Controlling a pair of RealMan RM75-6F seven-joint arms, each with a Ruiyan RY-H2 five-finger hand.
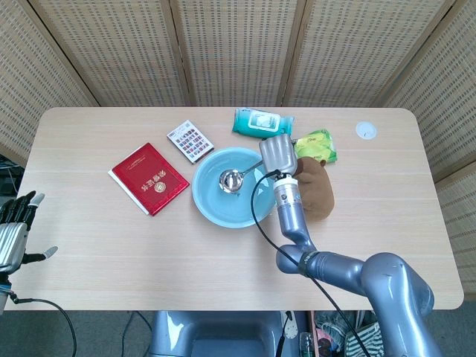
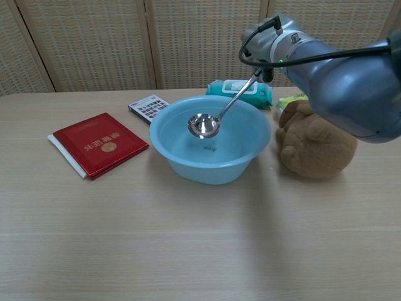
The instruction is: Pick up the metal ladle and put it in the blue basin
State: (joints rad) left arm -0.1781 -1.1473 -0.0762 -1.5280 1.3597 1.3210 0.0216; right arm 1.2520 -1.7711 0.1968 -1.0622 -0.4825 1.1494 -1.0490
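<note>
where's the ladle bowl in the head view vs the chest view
Head view: the ladle bowl sits just left of centre, over the blue basin, its handle running right to the right hand.
Chest view: the ladle bowl is near the upper centre, inside the blue basin.
Shared landmark: the red booklet, left of the basin in both.
</note>
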